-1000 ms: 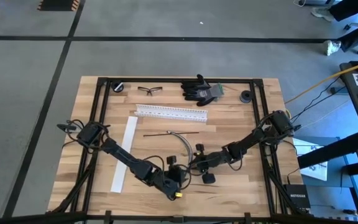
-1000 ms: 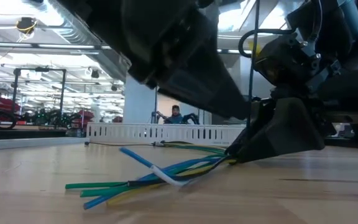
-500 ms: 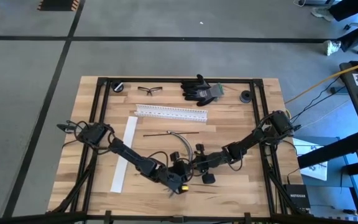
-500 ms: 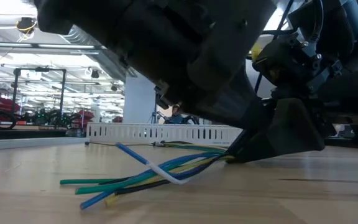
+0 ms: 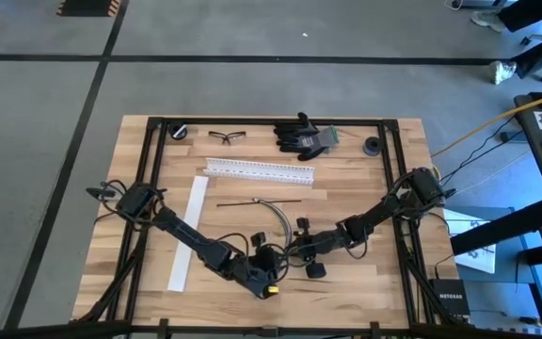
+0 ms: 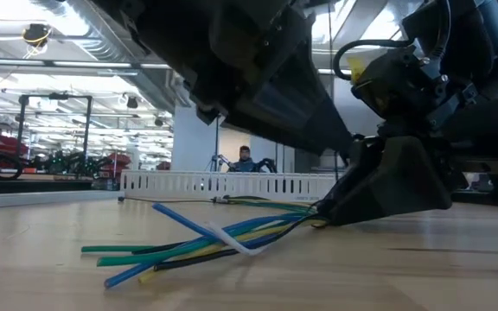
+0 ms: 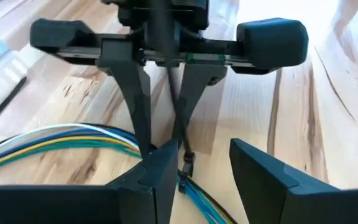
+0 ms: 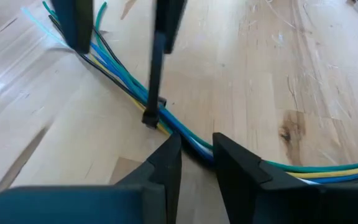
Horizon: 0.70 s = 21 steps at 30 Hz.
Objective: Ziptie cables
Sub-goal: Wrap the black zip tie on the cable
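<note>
Right pincer (image 8: 196, 140): narrow, closed on the cables (image 6: 199, 244) partway along the bundle, low over the bench (image 5: 346, 193).
Left pincer (image 7: 202, 146): faces the right pincer, tip to tip. Its fingers (image 7: 161, 175) stand moderately apart and nothing shows pinched between them.
Cables, place: the bundle lies on the bench. It runs out of the right pincer's tips, past one finger of the left pincer, and fans into loose ends beyond it.
Cables, count: blue, green, yellow, white and black strands show, with more than one blue and more than one green. The exact number cannot be told.
Zip tie (image 8: 155, 81): one, black, with its head on the bundle just ahead of the right pincer. Its tail stands up beside one finger of the left pincer; whether they touch cannot be told.
Thin dark rod (image 5: 257, 201): one, flat on the bench, beyond both pincers.
White slotted rail (image 5: 259, 170): one, farther beyond the rod.
White strip (image 5: 188, 231): one, on the left pincer's outer side, passing under the left arm.
Safety glasses (image 5: 227, 137): one pair, at the far edge, well apart from both pincers.
Gloves (image 5: 304, 137): a dark heap beside the glasses.
Round black pieces: two, one (image 5: 182, 131) at each far corner.
Person (image 6: 245, 158): one, in the room behind the rail.
</note>
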Each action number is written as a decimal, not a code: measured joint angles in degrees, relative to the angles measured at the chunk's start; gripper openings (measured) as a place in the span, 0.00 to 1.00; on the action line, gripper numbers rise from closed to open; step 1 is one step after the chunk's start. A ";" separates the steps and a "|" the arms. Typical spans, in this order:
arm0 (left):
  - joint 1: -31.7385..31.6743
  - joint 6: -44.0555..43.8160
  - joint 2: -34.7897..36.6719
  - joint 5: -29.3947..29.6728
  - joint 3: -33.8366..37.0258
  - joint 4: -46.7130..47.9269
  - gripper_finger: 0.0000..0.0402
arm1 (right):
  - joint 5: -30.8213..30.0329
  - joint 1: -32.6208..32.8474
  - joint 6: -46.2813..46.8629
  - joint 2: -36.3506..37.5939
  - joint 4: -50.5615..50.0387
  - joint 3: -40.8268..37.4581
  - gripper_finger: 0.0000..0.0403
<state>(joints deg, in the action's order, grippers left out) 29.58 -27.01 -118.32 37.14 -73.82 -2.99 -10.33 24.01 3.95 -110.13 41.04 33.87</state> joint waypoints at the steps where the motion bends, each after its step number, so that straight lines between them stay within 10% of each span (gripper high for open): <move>1: 0.00 -0.48 0.02 -0.04 0.00 0.02 0.33 | 0.00 0.00 0.01 0.00 0.00 0.00 0.19; 21: -2.69 4.75 -4.03 -5.80 1.62 -6.36 0.33 | -0.12 -0.04 -0.01 -0.02 -0.72 0.66 0.19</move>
<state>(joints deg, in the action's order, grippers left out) 26.89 -22.26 -122.35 31.34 -72.20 -9.34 -10.45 23.97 3.95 -110.15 40.32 34.52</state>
